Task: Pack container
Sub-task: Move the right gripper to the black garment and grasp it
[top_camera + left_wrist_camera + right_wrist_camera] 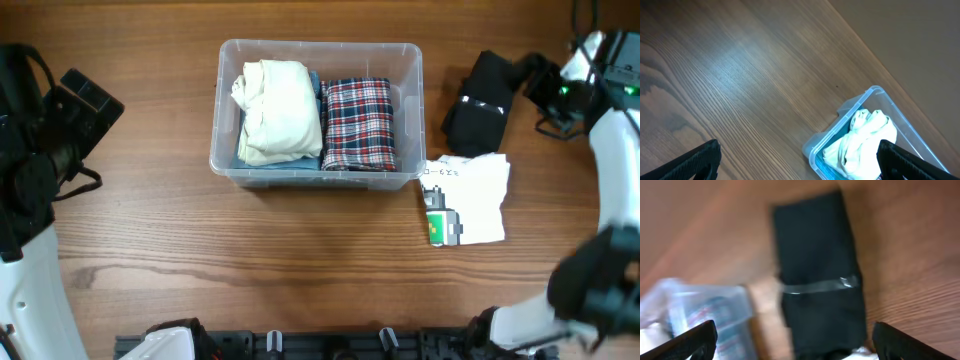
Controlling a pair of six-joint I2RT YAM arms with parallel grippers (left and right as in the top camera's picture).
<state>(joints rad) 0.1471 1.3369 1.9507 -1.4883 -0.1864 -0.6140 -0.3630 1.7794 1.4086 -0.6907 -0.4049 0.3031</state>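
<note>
Here's the container (316,178), sitting in the middle of the table (200,260), clear-walled, so its contents are easy to read. A cream garment (277,112) fills the left half and a folded plaid garment (359,124) the right, with something blue showing beneath the cream one. They lie side by side and touching, which I take as a way to use the floor of the bin evenly.

Outside it, off to the right and apart from the wall, lies a black bundle (478,100) with a band of clear tape around it; that band probably keeps the roll tight for handling. Just below the bundle is a white sheet (480,195) with a small green and grey print (441,228) on its corner.

Now the arms. The right tool (794,330) hangs above the black bundle, fingers spread wide, gripping nothing. Its own camera is blurred, but the bundle sits squarely between the two fingertips, so I'd judge that's the next piece to go in.

The left tool (797,147) is parked off the container's left end, angled down toward the cream corner, fingers likewise wide apart and empty. That looks like a waiting pose, clear of the right arm's path.
</note>
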